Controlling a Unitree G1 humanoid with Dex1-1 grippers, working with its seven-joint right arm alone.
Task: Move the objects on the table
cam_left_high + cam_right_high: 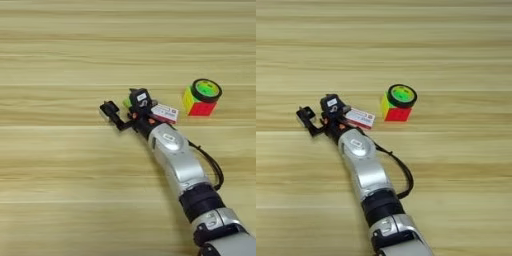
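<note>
White-and-red card (165, 113) lies on the table (60, 165) just right of my right gripper (125, 107), long axis pointing toward the puzzle cube (198, 104); the gripper's fingers (109, 111) are spread, gripping nothing I can see.

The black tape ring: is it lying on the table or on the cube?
On the cube. The black tape ring lies flat on top of the puzzle cube.

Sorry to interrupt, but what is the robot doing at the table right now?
The robot's right gripper is stretched out over the wooden table, next to a white-and-red card. A bit of lime green shows behind it. Further right, a black tape ring sits on top of a multicoloured puzzle cube, untouched.
</note>
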